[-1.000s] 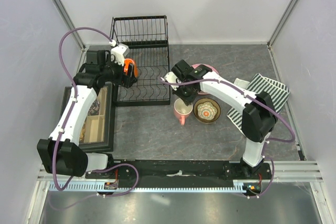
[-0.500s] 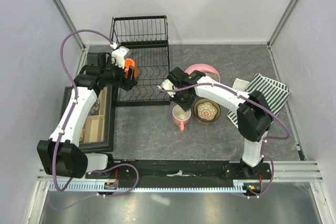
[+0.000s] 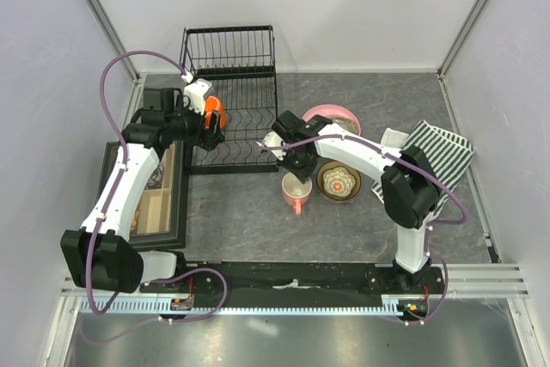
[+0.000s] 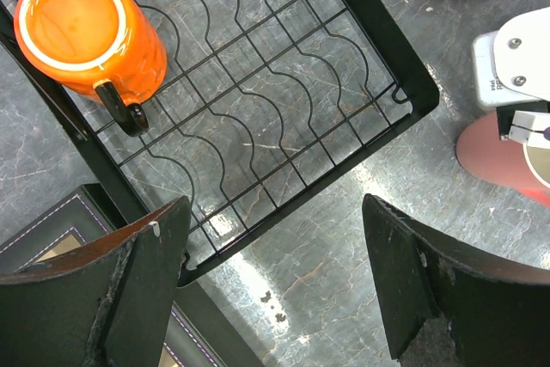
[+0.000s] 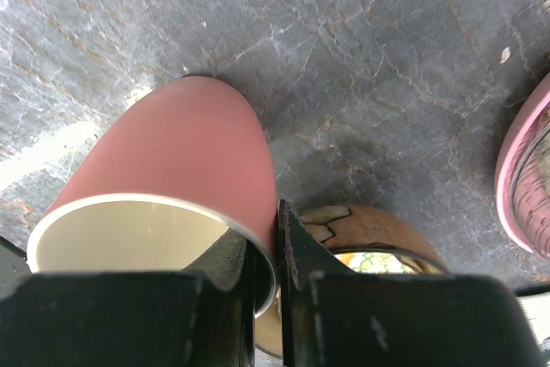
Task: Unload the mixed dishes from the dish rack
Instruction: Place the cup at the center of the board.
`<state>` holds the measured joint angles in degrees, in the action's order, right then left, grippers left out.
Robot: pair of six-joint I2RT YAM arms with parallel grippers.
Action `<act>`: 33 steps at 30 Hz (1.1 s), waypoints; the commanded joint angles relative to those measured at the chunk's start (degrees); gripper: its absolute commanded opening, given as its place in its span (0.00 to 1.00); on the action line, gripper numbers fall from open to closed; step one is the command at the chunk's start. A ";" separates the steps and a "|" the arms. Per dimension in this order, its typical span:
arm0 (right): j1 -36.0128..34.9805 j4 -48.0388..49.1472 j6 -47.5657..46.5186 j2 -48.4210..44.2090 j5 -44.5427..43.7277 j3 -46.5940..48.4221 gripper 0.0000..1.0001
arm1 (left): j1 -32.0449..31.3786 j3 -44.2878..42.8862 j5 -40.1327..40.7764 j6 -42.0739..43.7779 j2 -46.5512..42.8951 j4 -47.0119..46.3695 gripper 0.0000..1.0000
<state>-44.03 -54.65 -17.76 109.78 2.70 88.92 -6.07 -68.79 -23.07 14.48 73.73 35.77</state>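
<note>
1. The right gripper (image 5: 277,234) has its jaws closed on the rim of the pink mug (image 5: 172,178), one finger inside and one outside. The mug is off the dish rack (image 3: 230,100) and upright over the grey table (image 3: 241,212). Its base seems to be on the table or just above it; I cannot tell which.
2. The mug is just beside the patterned bowl (image 3: 339,180), and the pink shallow dish (image 3: 331,115) lies behind them. I judge this step to be the setting down of the pink mug.
3. The left gripper (image 4: 275,238) hovers over the rack base with its jaws wide open and nothing between them.
4. The orange mug (image 4: 86,27) stands upside down on the rack, near its left edge, with the handle toward the camera. It is the only dish I can see on the rack.
5. Next, the right jaws should open and lift straight up, so that the mug does not tip toward the bowl. The left gripper should then descend onto the orange mug's body.
6. No brand shows on any dish. A small label is on the right gripper's white housing, too small to read.
</note>
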 commanded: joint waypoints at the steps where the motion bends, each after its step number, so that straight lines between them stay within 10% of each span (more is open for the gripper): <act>1: -0.09 1.30 -0.43 0.88 -0.33 4.06 0.00 | 0.35 0.41 -2.07 2.22 -2.02 -0.70 0.87; 20: 0.61 -3.09 -2.89 3.34 -3.75 8.54 0.01 | 0.35 0.85 -2.33 3.19 -2.72 -0.61 0.86; 33: 1.40 -3.36 -2.90 3.60 -4.37 9.69 0.33 | 0.35 0.94 -2.51 3.54 -3.16 -0.53 0.86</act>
<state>-42.94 -57.95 -20.73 113.45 -1.02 95.46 -6.07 -68.07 -24.32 15.64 72.44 35.90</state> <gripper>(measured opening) 0.307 0.866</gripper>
